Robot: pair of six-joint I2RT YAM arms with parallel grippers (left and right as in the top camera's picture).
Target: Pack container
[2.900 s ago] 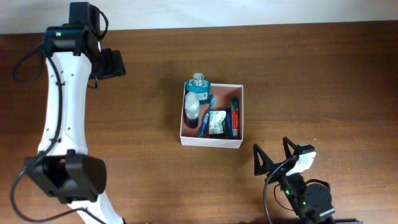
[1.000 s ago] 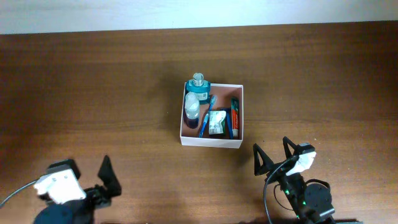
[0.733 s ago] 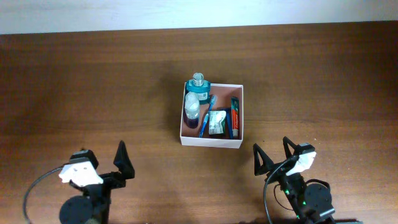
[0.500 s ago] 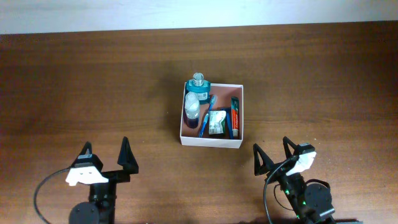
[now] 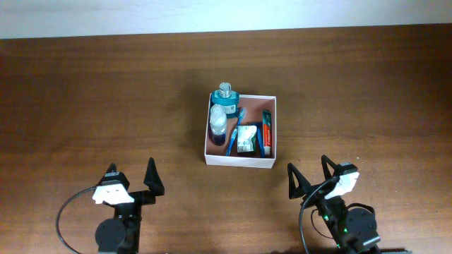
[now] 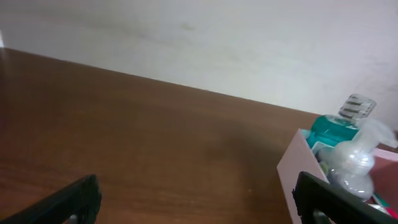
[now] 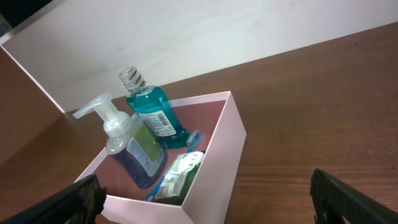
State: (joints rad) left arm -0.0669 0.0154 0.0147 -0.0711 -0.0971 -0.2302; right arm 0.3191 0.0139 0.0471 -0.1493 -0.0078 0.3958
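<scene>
The container (image 5: 240,161), a square white-walled box with a reddish-brown floor, sits at mid-table. It holds a teal mouthwash bottle (image 5: 224,99), a clear pump bottle (image 5: 218,125), a blue toothbrush (image 5: 233,135), a green packet (image 5: 246,140) and a red tube (image 5: 266,132). My left gripper (image 5: 131,168) is open and empty at the front left. In the left wrist view the container wall (image 6: 292,169) is just inside the right finger (image 6: 329,200). My right gripper (image 5: 308,165) is open and empty at the front right, facing the container's corner (image 7: 231,144).
Brown wooden table (image 5: 106,92) with a white wall strip (image 5: 212,14) along its far edge. Black cables (image 5: 63,215) loop beside the left arm's base at the front edge.
The left arm drew back from the table's far left to the front edge and turned its open fingers toward the far side. The right arm and the container stayed still.
</scene>
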